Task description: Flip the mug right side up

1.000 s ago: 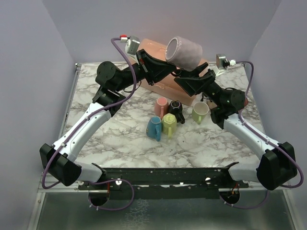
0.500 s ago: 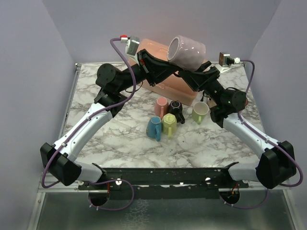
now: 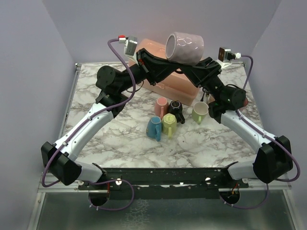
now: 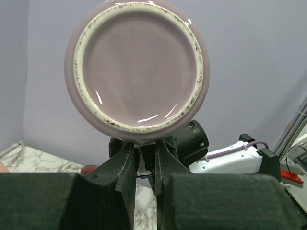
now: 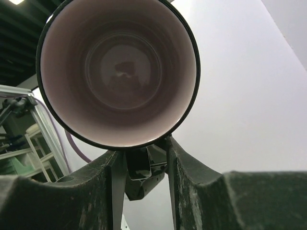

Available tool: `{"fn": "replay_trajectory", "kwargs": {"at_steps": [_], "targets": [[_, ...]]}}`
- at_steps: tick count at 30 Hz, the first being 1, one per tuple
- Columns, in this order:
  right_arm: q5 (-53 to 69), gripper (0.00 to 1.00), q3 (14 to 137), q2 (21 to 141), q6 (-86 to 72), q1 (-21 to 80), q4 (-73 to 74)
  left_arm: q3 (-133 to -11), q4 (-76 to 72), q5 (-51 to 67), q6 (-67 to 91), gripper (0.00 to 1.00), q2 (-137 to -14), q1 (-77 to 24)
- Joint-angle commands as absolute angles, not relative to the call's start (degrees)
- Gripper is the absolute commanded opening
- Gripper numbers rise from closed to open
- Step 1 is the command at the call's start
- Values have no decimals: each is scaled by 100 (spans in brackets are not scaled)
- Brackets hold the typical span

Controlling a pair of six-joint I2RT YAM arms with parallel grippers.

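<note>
A lilac mug (image 3: 186, 47) is held on its side high above the back of the table. Its base faces the left wrist view (image 4: 136, 67) and its open mouth faces the right wrist view (image 5: 120, 72). My left gripper (image 3: 169, 64) reaches under the mug, its fingers (image 4: 125, 158) shut on the handle at the mug's underside. My right gripper (image 3: 190, 70) comes in from the other side just below the rim. Its fingers (image 5: 175, 158) stand apart on either side of the handle, with a gap showing.
A pink box (image 3: 165, 87) lies at the back under the arms. In front of it stand several small mugs: pink (image 3: 162, 104), black (image 3: 175, 109), blue (image 3: 154, 127), yellow-green (image 3: 169, 123), pale green (image 3: 200, 111). Purple walls close in the sides.
The mug has risen a little and turned in my left gripper. My right gripper has moved up and turned until it sits right under the mug's rim.
</note>
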State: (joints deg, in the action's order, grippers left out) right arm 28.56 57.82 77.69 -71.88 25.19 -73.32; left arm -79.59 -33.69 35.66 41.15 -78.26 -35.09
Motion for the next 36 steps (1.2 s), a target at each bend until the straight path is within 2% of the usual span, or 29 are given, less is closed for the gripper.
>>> {"fn": "replay_trajectory", "kwargs": {"at_steps": [1,6,8,10,14,18,21,25,29,36], "targets": [[2618,39,6073,7938,-7436,2514,-7705,-7860,-3875,3639,4240,0,-7813,-3660],[2661,30,6171,7930,-7287,2516,-7682,-7825,-3894,3551,4254,0,-7811,-3683],[2660,19,6215,7920,-7223,2514,-7642,-7814,-3894,3527,4254,0,-7805,-3681],[2658,3,6240,7895,-7163,2514,-7602,-7813,-3894,3520,4254,0,-7796,-3683],[2527,0,6157,7733,-6907,2521,-7402,-7751,-3889,3398,4254,2,-7741,-3683],[2423,0,6094,7461,-6409,2519,-6998,-7708,-3770,3264,4199,31,-7689,-3683],[2288,1,6104,7197,-5910,2515,-6451,-7658,-3620,3184,4052,62,-7639,-3683],[1338,0,6100,6690,-5405,2514,-4981,-7421,-3522,2887,3678,83,-7445,-3683],[281,0,6287,6229,-4652,2512,-3326,-7161,-3294,2178,3362,94,-7181,-3683],[-1759,1,6841,5865,-3381,2516,-653,-7188,-2296,1255,2788,97,-7035,-3680]]}}
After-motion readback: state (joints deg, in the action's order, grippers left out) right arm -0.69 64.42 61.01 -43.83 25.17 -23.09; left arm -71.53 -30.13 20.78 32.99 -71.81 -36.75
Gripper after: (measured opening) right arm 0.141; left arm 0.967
